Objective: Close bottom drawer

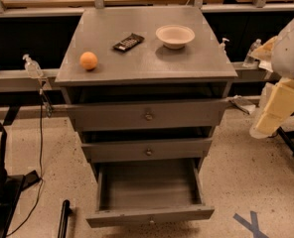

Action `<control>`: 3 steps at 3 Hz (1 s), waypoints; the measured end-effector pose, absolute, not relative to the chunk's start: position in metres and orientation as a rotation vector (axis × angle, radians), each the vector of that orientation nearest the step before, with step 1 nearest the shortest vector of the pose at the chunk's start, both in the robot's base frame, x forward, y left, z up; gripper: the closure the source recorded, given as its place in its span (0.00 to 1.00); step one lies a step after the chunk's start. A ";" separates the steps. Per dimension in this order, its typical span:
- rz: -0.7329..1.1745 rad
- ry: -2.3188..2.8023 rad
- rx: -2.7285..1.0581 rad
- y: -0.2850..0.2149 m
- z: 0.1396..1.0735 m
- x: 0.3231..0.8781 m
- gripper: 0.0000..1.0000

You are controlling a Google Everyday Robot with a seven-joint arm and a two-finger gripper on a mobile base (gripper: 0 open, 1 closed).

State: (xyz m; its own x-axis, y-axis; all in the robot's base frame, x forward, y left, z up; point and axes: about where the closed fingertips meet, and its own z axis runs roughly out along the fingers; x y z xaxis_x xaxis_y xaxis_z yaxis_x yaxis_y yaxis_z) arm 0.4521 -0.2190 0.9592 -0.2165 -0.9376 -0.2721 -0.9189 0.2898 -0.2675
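Open bottom drawer (149, 190) — gripper (269, 117) off right, well apart.

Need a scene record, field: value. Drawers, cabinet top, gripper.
bottom drawer: dull grey bottom drawer with round knob, pulled far out
other drawers: grey middle drawer and grey top drawer, far less extended
grey cabinet top: round orange fruit, flat black rectangular object, white bowl
gripper: pale gripper right of cabinet, apart from drawer
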 end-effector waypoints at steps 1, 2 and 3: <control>0.130 2.138 -1.628 -0.220 0.879 0.464 0.00; 0.385 2.029 -1.475 -0.226 0.782 0.470 0.00; 0.434 1.975 -1.250 -0.257 0.748 0.481 0.00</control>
